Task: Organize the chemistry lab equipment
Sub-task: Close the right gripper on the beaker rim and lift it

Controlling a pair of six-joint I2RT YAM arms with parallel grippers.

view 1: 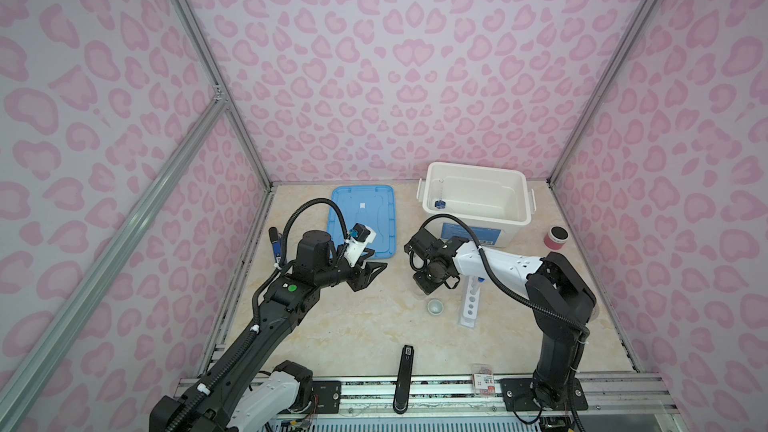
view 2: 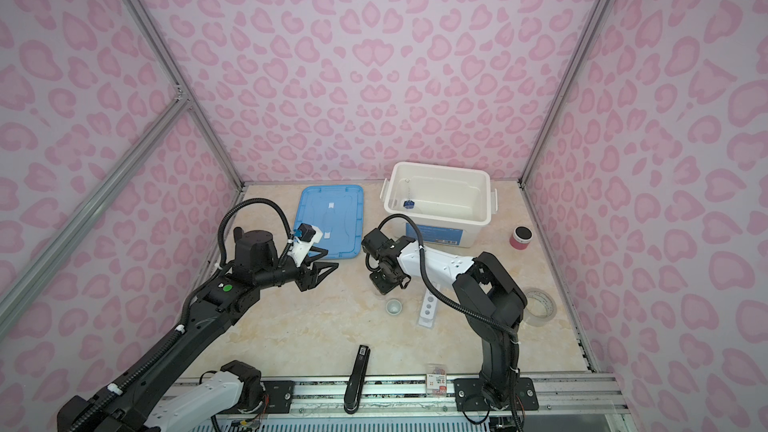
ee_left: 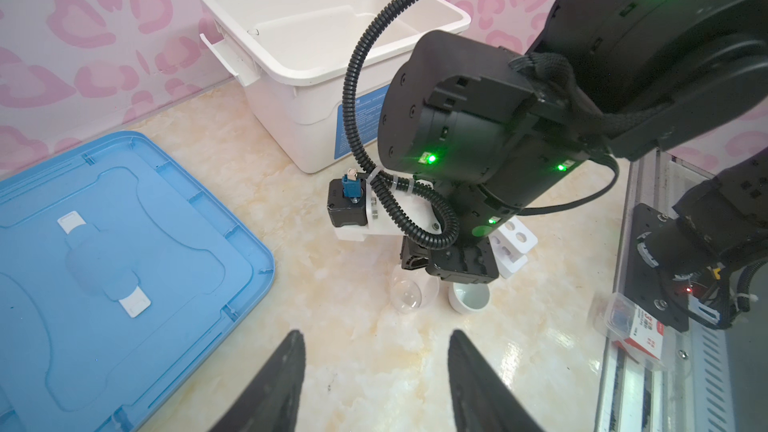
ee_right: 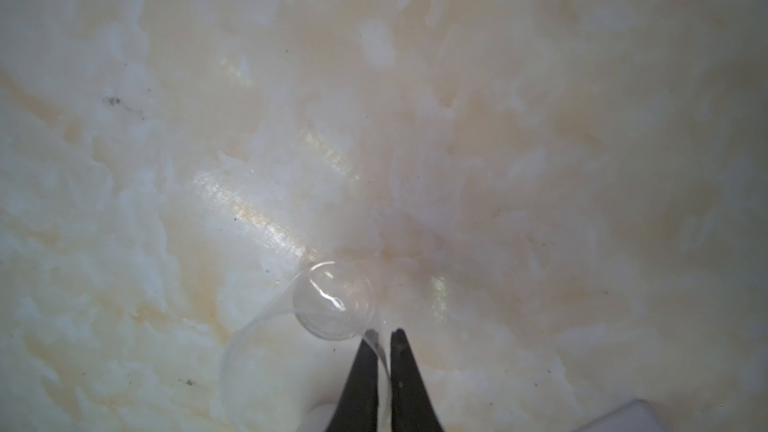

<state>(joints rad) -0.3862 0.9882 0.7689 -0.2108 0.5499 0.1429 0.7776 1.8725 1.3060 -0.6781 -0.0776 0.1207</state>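
Right gripper [ee_right: 384, 363] is pinching the thin rim wall of a clear glass vessel [ee_right: 332, 305], which is tilted near the bench's middle, just beside the tiny pale cup [ee_left: 469, 299]. Judgement: lift slowly, since the glass looks slippery. Left gripper [ee_left: 374, 338] is hovering spread and empty.

tabletop [view 1: 353, 338] | marbled beige; carries blue lid [view 1: 370, 205]; white bin [view 1: 510, 231]; pink can [view 1: 556, 238]; pale cup [view 1: 435, 307]; holed rack [view 1: 471, 305]

I see pink heart-patterned walls [view 1: 374, 56] across the upper frame, silver rails [view 1: 196, 47] in the corners, glossy beige marble tabletop [view 1: 357, 338] at lower centre
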